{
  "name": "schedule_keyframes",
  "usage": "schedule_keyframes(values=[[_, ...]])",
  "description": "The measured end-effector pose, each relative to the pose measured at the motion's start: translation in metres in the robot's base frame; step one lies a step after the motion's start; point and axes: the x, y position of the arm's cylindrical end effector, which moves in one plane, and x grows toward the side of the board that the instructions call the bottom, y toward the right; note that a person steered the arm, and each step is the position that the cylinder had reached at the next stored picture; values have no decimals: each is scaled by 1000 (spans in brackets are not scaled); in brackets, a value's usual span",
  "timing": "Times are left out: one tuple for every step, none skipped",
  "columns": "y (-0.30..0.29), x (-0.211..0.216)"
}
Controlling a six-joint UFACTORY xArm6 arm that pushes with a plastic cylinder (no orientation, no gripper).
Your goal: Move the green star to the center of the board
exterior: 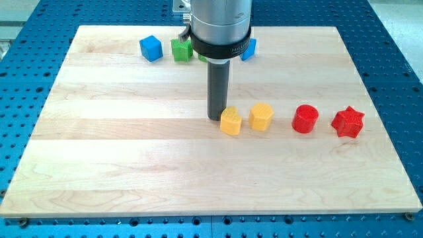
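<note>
A green block (180,49) sits near the view's top edge of the board, just left of my arm's housing. The housing hides its right side, so I cannot tell whether it is a star. A second sliver of green (201,57) shows under the housing's rim. My tip (215,118) rests on the board near the middle, well below the green block. It is right against the left side of a yellow block (230,121).
A blue cube (151,47) lies left of the green block. A blue block (248,49) peeks out right of the housing. A second yellow block (262,116), a red cylinder (305,119) and a red star (347,122) form a row to the right. The wooden board (119,158) lies on a blue perforated table.
</note>
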Motion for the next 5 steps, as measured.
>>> schedule_keyframes(values=[[-1, -5], [-3, -31], [-50, -84], [-119, -88], [-126, -86]])
